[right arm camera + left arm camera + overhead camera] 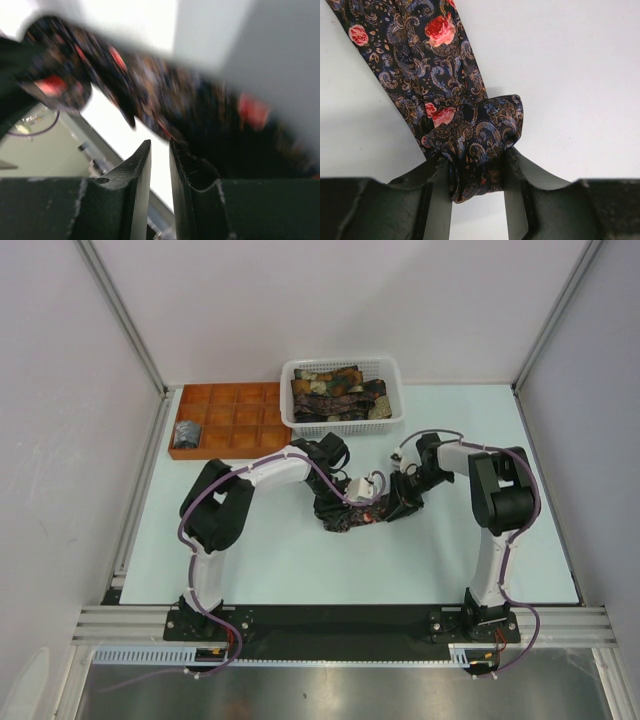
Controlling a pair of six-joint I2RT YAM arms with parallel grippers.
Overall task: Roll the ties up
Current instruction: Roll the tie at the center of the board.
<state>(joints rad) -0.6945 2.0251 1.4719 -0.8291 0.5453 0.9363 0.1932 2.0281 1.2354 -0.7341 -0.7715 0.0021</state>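
My left gripper (pixel 477 192) is squeezing a rolled-up bit of the dark tie (pixel 427 65) with red roses. The rest of that tie runs up and away over the pale surface (pixel 570 75) and is cut off at the top of my left wrist view. From above, the tie (pixel 350 515) is a dark lump in the middle, half hidden under my two wrists. My right gripper (pixel 160 150) has only a thin gap between its fingers, and nothing sits in that gap. The tie (pixel 210 125) lies just past it, but that view is very blurry, so I cannot tell if they touch. More ties (pixel 335 390) lie bunched in the white basket (pixel 385 425) at the back, beside the orange tray (pixel 230 420).
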